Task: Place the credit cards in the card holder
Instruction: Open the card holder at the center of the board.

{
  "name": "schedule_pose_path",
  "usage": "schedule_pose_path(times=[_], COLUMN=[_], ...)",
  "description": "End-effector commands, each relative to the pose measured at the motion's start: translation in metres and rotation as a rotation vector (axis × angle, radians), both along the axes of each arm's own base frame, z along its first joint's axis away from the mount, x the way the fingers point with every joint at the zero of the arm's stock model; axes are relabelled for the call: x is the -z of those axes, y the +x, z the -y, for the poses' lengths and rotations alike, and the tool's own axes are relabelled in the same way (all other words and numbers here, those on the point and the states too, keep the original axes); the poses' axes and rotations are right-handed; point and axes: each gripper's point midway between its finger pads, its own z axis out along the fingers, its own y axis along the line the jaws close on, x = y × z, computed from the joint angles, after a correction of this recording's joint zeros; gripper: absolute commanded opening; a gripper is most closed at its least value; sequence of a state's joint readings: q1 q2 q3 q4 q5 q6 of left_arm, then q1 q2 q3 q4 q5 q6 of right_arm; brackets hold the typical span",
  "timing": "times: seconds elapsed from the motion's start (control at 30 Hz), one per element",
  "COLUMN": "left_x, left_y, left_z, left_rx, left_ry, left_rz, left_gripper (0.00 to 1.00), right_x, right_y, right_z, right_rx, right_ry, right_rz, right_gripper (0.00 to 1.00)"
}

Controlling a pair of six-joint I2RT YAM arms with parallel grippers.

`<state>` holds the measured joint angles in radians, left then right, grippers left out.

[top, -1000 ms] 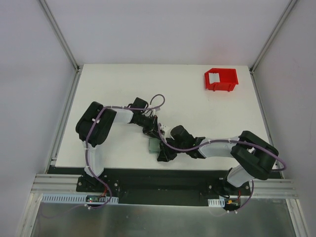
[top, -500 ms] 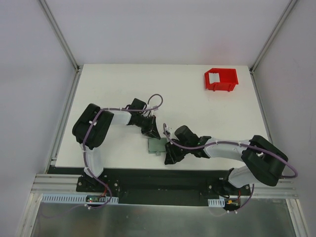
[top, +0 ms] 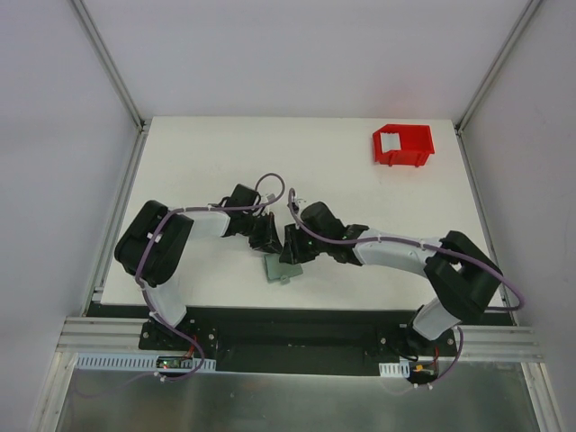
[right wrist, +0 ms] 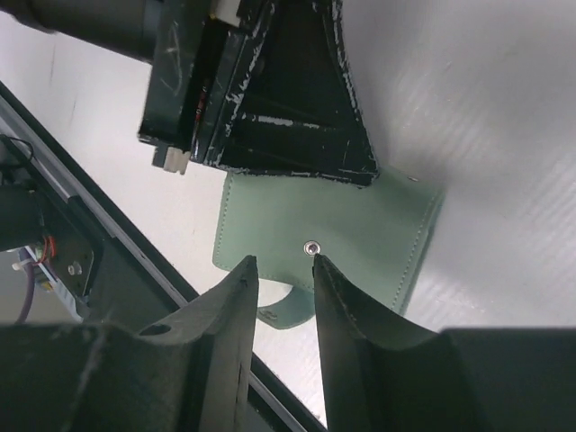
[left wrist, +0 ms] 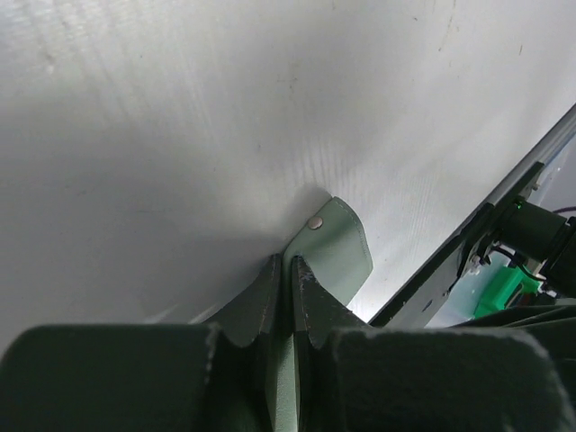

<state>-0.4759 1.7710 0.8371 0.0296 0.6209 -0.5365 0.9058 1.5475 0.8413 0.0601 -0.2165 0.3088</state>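
The left gripper (left wrist: 286, 264) is pinched shut on an edge of the grey-green card holder (top: 281, 269), which lies near the middle of the table's (top: 198, 162) front edge. The right gripper (right wrist: 283, 263) hovers just over it, jaws partly apart, holding nothing. A red bin (top: 402, 146) sits by the far right corner

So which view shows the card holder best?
Right wrist: the card holder lies nearly whole, snap visible. Left wrist shows only its snap end, foreshortened; top external, a green patch, partly covered.
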Motion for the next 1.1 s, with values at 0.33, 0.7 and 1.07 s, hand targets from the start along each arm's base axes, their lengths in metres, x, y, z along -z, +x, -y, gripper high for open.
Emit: schedule_pose_path(times=[0.33,0.7,1.07], left_x=[0.019,0.018,0.021], left_y=[0.014,0.003,-0.032], left_z=[-0.029,-0.042,-0.053], left_rx=[-0.144,-0.145,-0.128], left_ry=[0.164,0.177,0.140], left_rz=[0.023,0.039,0.020], left_gripper=[0.02,0.28,0.33], right_x=[0.052,0.086,0.084], right_y=[-0.064,-0.067,-0.015], right_z=[0.015,0.052,0.066], right_rx=[-0.120,-0.093,-0.004], right_ry=[-0.164,-0.388,-0.489], right_rz=[-0.135,-0.164,-0.024], right_gripper=[0.24,0.18,0.22])
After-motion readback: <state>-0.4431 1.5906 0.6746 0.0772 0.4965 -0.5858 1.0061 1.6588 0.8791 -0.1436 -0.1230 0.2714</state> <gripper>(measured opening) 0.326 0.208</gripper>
